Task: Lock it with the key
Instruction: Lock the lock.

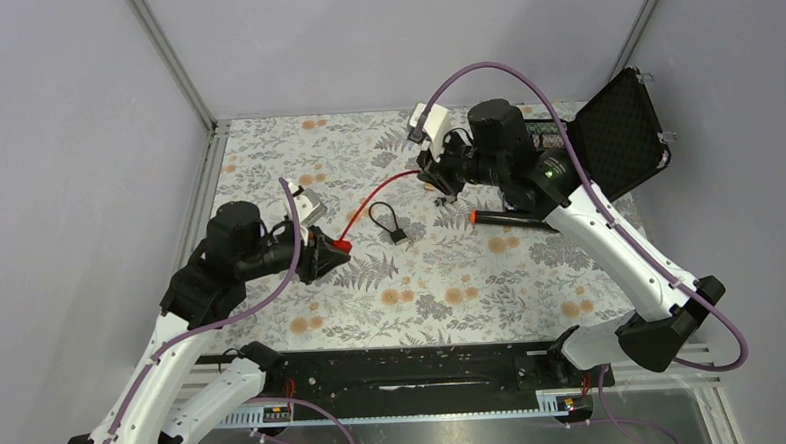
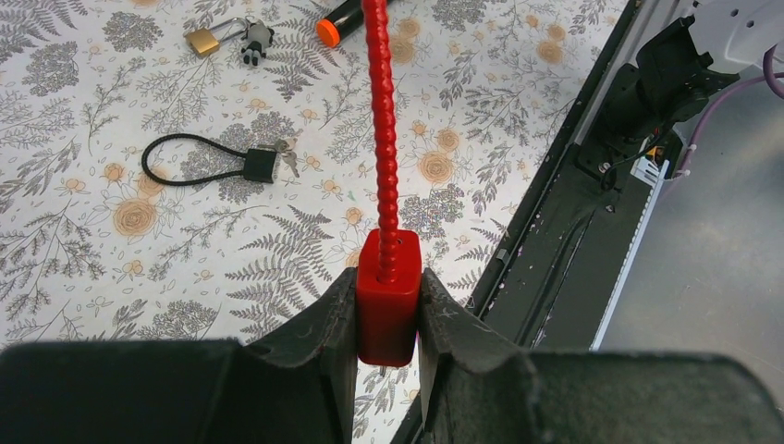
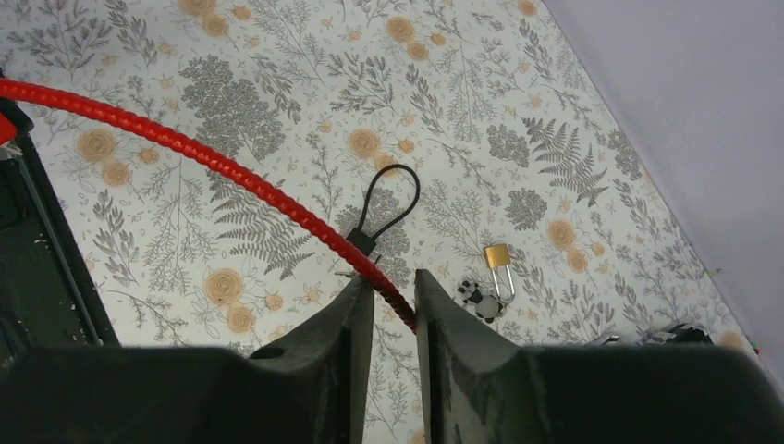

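My left gripper (image 2: 388,319) is shut on the small red block (image 2: 388,296) of the red wire loop, also seen in the top view (image 1: 338,246). Its red cable (image 1: 378,195) runs through the air to my right gripper (image 1: 435,176). In the right wrist view the cable's end (image 3: 393,301) sits between the nearly closed jaws of that gripper (image 3: 396,310), touching both fingers. The key (image 2: 288,162), a tiny silvery cluster, lies on the cloth against the black block (image 2: 261,165) of the black wire loop (image 1: 389,222).
A brass padlock (image 2: 203,40) with a panda charm (image 2: 257,42) lies on the flowered cloth (image 1: 472,299) beneath the right gripper. A black marker with an orange cap (image 1: 509,217) lies right of it. An open black case (image 1: 615,132) stands at the back right.
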Available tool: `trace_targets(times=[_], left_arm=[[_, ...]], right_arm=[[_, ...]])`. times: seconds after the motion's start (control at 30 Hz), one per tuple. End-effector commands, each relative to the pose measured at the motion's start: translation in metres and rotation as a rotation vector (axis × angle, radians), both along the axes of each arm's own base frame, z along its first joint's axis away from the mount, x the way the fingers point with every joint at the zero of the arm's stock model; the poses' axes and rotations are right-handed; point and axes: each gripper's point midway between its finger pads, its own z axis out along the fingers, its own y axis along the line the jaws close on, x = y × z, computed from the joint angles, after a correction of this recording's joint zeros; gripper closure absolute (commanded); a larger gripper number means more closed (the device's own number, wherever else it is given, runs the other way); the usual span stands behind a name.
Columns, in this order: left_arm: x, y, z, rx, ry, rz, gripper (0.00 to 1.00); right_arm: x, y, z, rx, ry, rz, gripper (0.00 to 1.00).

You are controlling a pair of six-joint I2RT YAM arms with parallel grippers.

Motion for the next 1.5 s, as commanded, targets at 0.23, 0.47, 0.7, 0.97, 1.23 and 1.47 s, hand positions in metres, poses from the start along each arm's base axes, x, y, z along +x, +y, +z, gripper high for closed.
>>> trace_targets(times=[0.23, 0.47, 0.7, 0.97, 1.23, 1.47], left_arm=[[0.021, -0.008, 0.061, -0.14, -0.18, 0.049, 1.0], [0.032, -0.027, 0.075, -0.289, -0.197, 0.019, 1.0], [0.006, -0.045, 0.077, -0.352, -0.257, -0.191, 1.0], [-0.01, -0.045, 0.073, -0.348, -0.341, -0.271, 1.0], [-0.015, -0.044, 0.077, -0.358, -0.372, -0.286, 1.0], [-0.02, -0.043, 0.085, -0.384, -0.406, -0.297, 1.0]], right_arm=[[-0.025, 0.02, 0.02, 0.178, 0.155, 0.051, 1.0], [-0.064, 0.05, 0.072, 0.728, 0.303, 0.159, 1.0], [-0.111, 0.063, 0.122, 1.031, 0.28, 0.372, 1.0], [-0.132, 0.083, 0.124, 1.039, 0.248, 0.451, 1.0], [-0.151, 0.097, 0.105, 0.945, 0.208, 0.513, 1.0], [-0.145, 0.104, 0.081, 0.879, 0.21, 0.471, 1.0]])
